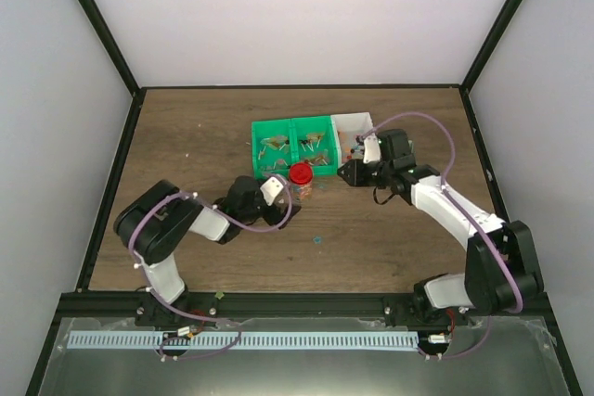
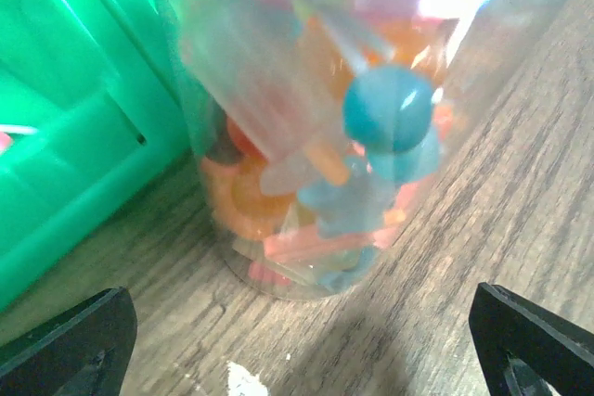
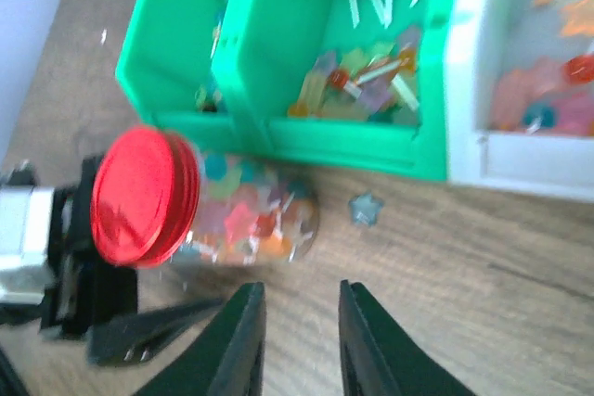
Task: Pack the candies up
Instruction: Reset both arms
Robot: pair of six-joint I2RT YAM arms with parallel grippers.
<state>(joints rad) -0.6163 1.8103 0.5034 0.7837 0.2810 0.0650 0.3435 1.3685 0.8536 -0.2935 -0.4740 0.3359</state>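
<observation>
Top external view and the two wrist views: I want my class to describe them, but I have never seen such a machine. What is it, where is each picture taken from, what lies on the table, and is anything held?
These are two robot arms bolted at a table's near edge. The top view looks down on both, the left arm and the right arm. The other two pictures come from a camera on each wrist, looking past its own fingers. On the wooden table stand a green tray and a white tray holding candies, and a clear jar with a red lid, also full of sweets. The left fingers stand wide open on either side of the jar without touching it. The right fingers are slightly apart and hold nothing.
</observation>
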